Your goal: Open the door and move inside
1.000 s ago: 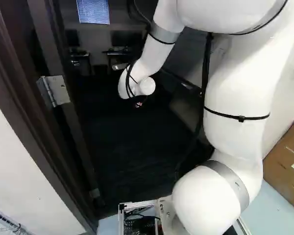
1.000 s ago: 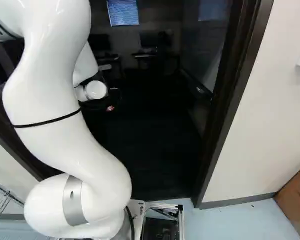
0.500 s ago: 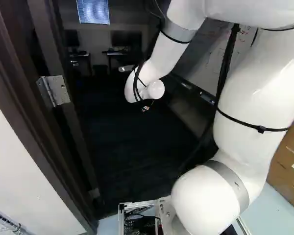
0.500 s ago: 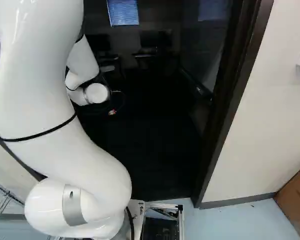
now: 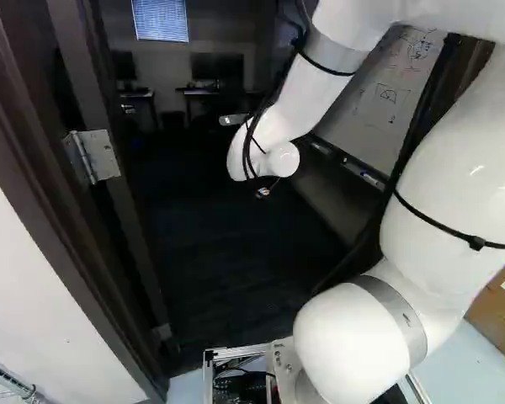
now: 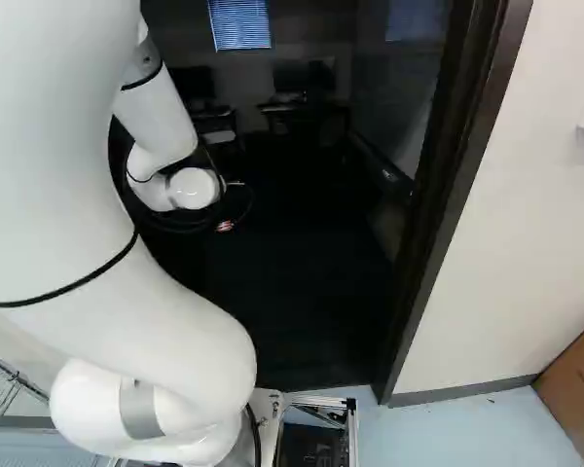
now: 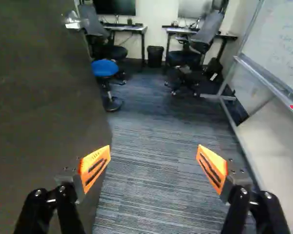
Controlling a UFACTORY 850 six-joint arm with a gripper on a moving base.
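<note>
Arm (image 5: pixel 442 189) farther right, beside door (image 7: pixel 34 102)

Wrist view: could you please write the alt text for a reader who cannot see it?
Open gripper with orange pads, facing into a carpeted room. A dark door stands on one side, a whiteboard on the other; ahead are a blue stool, desks and chairs.
</note>
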